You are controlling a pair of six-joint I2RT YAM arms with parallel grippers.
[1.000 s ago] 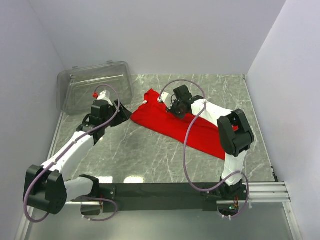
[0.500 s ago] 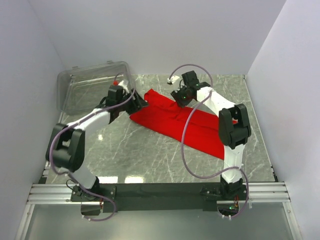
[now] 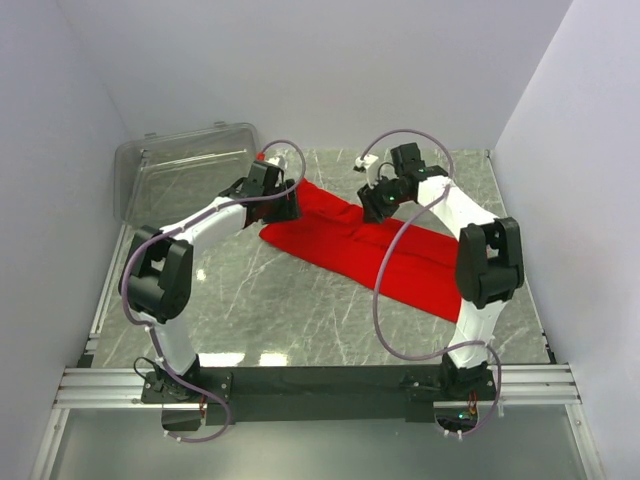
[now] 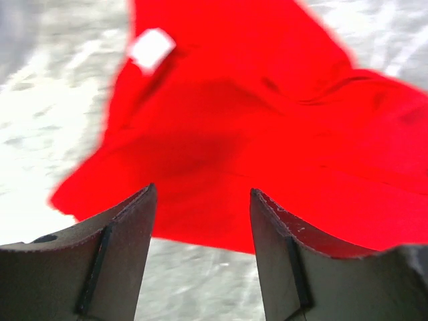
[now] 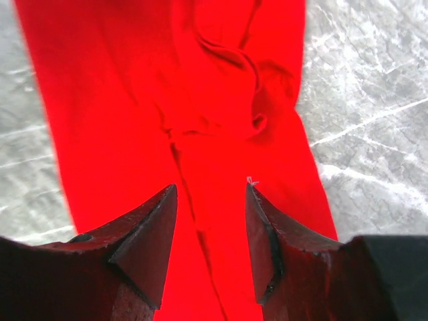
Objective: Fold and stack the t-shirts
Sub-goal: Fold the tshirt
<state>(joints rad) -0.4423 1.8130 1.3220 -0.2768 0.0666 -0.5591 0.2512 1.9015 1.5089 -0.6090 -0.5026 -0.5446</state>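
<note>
Red t-shirt [image 3: 340,245] folded to a long strip near the bench's [image 3: 250,310] far edge.
Your left gripper [image 4: 200,194] and right gripper [image 5: 210,190] hover, fingers apart, empty; cross-folds and stacking are left.

**Table surface: one garment, one bin**

Support: a table [image 3: 300,300] with a grey, white-veined marble-pattern top, enclosed by pale walls on the left, far and right sides. A black rail [image 3: 320,380] runs along its near edge.

Lying directly on it:
- A red t-shirt [image 3: 340,245], laid as a long band running diagonally from far centre to near right. The cloth is creased along the middle, and a small white label [image 4: 152,48] shows at its far end.
- A clear plastic bin [image 3: 180,185] in the far left corner, just beside the t-shirt's far end.
</note>
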